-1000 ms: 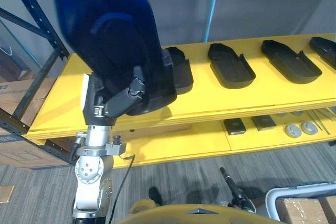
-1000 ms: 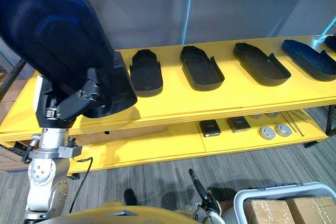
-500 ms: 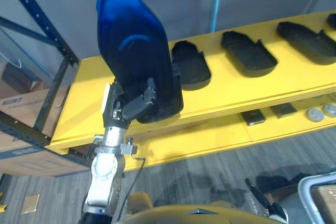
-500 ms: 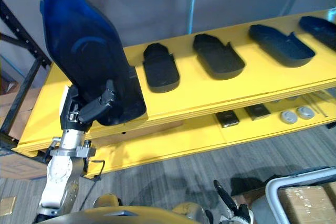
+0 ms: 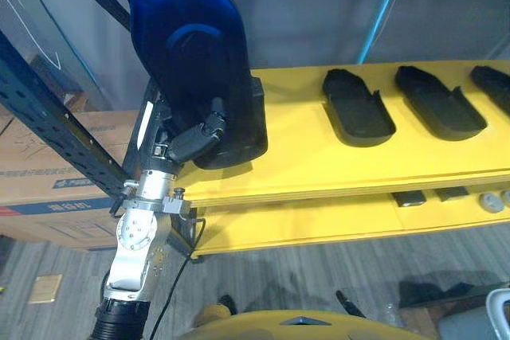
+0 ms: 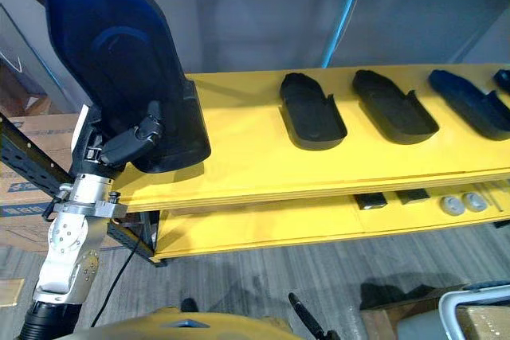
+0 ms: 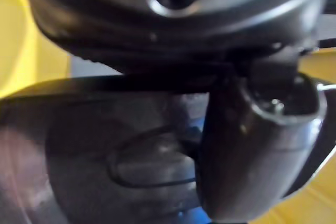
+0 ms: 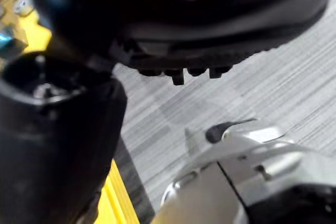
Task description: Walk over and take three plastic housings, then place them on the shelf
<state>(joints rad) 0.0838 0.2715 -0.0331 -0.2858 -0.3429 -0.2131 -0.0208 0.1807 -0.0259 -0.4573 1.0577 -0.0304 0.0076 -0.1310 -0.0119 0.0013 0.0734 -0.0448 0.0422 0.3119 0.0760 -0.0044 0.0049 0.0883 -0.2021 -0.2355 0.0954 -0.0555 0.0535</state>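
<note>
A big dark blue plastic housing [image 5: 187, 45] stands upright in my left hand [image 5: 191, 137], whose fingers curl round its lower part. In the left wrist view the thumb [image 7: 252, 156] presses on the housing [image 7: 105, 150]. Its lower end hangs just over the left part of the yellow shelf [image 5: 311, 165]; contact with the board cannot be made out. Four more dark housings [image 6: 312, 113] [image 6: 394, 109] [image 6: 470, 101] lie in a row further right on the shelf. My right hand [image 8: 52, 129] hangs low over the grey floor.
A dark blue rack post [image 5: 56, 125] slants across the left, with cardboard boxes [image 5: 48, 181] behind it. The lower yellow shelf [image 6: 263, 228] carries small dark parts [image 6: 370, 201] and round discs [image 6: 462, 205]. A white cart frame [image 6: 470, 304] stands at the lower right.
The whole picture has shifted, with shelf and lying housings now further right, so the camera moved. My left hand keeps its hold on the housing, now at the shelf's left end.
</note>
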